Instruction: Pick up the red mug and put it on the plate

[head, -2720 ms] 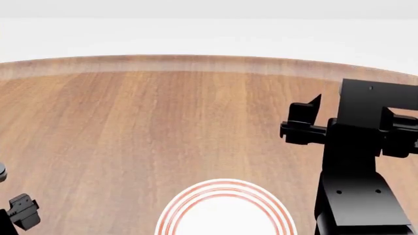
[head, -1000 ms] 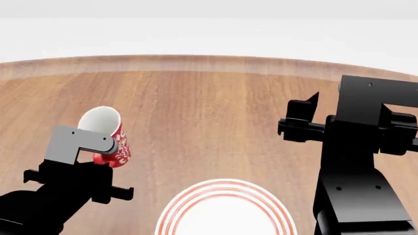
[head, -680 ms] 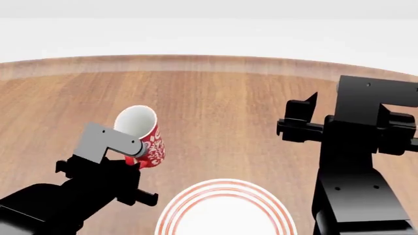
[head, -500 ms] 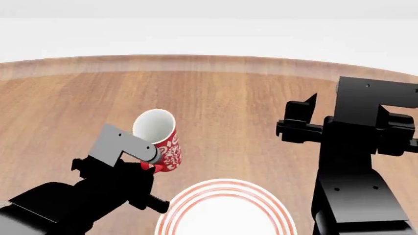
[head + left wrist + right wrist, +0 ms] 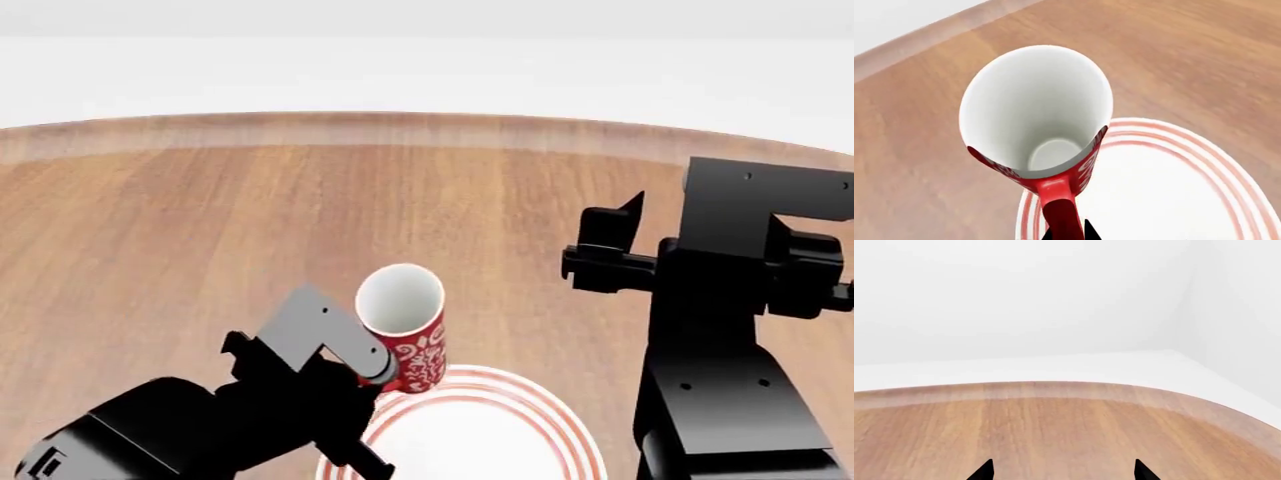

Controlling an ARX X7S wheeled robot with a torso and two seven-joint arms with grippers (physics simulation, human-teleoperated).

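Here the left gripper [image 5: 378, 372], fingers clamped on the red mug's [image 5: 404, 327] handle, angles over the plate [image 5: 527, 440]; its wrist camera reveals the mug's white interior

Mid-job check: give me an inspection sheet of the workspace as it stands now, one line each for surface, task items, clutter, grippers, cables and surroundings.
Surface: round wooden table, bare wood around the plate.
Job's things: small red mug with white pattern held in the air, tilted, over the far-left rim of the white plate with red rings; not yet set down. Mug interior white and empty in the left wrist view.
Clutter: nothing seen.
Grippers: left gripper holds the mug by its red handle; right gripper hovers over the table's right side, fingers apart, holding nothing.
Cables: nothing seen.
Surroundings: plain white floor and walls beyond the table edge.
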